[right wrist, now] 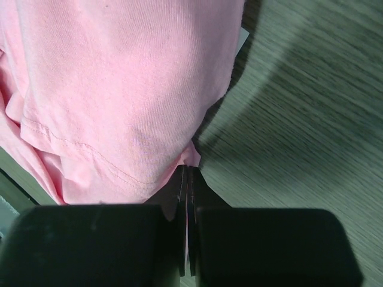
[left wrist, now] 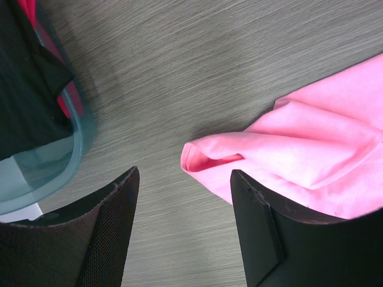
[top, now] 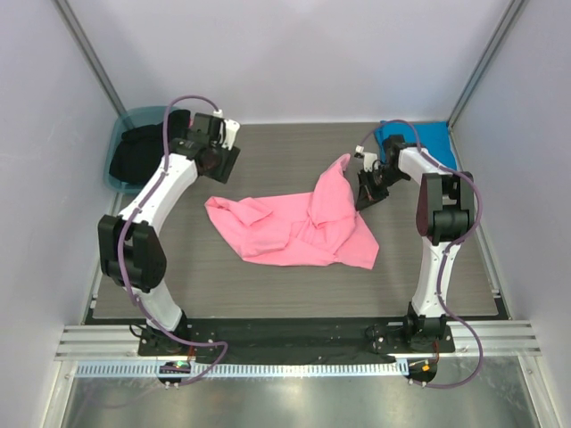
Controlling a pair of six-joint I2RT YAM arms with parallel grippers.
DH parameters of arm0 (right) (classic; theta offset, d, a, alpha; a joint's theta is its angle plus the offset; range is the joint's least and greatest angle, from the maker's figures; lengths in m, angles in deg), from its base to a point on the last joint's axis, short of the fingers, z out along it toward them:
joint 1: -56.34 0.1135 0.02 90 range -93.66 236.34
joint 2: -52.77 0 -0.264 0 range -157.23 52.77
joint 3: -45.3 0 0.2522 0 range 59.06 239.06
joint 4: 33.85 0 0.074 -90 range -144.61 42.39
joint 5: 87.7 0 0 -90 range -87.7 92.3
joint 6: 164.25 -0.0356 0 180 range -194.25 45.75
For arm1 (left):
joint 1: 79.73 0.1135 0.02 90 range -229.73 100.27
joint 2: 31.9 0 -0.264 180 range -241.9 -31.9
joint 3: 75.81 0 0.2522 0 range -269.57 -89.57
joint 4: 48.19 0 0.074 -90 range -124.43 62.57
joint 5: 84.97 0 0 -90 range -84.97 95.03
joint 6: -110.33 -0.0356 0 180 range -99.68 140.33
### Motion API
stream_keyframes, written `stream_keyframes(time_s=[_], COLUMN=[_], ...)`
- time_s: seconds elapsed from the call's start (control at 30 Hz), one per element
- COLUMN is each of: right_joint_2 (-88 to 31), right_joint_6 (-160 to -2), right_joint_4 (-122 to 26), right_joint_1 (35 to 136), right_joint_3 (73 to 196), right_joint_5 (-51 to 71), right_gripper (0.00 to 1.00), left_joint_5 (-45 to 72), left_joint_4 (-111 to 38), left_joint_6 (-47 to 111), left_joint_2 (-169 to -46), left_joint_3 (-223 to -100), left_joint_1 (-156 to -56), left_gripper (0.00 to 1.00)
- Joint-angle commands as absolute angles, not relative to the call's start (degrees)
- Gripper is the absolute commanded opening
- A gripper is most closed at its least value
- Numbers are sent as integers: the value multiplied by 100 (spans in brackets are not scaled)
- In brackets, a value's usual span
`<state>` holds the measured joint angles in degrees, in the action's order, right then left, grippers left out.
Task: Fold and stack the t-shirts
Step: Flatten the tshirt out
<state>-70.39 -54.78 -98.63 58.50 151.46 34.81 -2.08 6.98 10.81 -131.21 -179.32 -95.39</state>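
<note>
Your right pincer (right wrist: 187, 174) is clenched on a hemmed edge of the bubblegum pink soft cloth t-shirt (top: 294, 227). That part is down at the counter and the rest lies crumpled mid-counter. Your left pincer (left wrist: 184, 174) is released, its jaws spread wide over the grey wood-grain counter (top: 268, 160), with a folded pink corner showing between them. The bright blue cloth t-shirt (top: 430, 135) lies at the far right corner. The teal plastic tub (top: 132, 119), holding dark cloth (top: 143, 153), stands far left.

We see pale lilac walls (top: 294, 53) on three sides, metal corner posts (top: 90, 55), a grey wood-grain tabletop (top: 285, 153), slotted aluminium rails (top: 89, 343) along its near edge, soft even light
</note>
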Motion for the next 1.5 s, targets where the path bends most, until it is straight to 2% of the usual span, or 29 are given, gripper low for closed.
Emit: stream_keyframes(time_s=[0.0, 0.27, 0.43, 0.73, 1.0, 1.13, 1.4, 1.47], right_joint_2=[-6793, -5254, -4936, -4734, -4884, -4884, -4884, -4893], right_joint_6=[-5456, -5342, -5535, -5632, -5676, -5649, -5658, -5667], right_joint_4=[-9841, -9858, -9876, -9876, -9876, -9876, -9850, -9841], right_joint_1=[5845, 5854, 5845, 5845, 5845, 5845, 5845, 5845], right_joint_3=[15319, 15433, 15688, 15680, 15847, 15829, 15829, 15829], right_joint_5=[3614, 3614, 3675, 3763, 3851, 3851, 3877, 3877], right_gripper=[1, 1, 1, 1, 1, 1, 1, 1], left_joint_5=[-305, 309, -24, -587, -622, -438, -683, -701], left_joint_4=[653, 1206, 1190, 1031, 846, 1216, 1057, 1084], left_joint_6=[943, 57, -165, -525, -490, -270, -147, -147], left_joint_2=[-13078, -12998, -13244, -13130, -13701, -14211, -14755, -14800], left_joint_3=[-18106, -18107, -17808, -17087, -17174, -17622, -17956, -18096], left_joint_1=[-9642, -10635, -11391, -11445, -11445, -11427, -11366, -11330], left_gripper=[64, 66, 68, 67, 70, 66, 56, 39])
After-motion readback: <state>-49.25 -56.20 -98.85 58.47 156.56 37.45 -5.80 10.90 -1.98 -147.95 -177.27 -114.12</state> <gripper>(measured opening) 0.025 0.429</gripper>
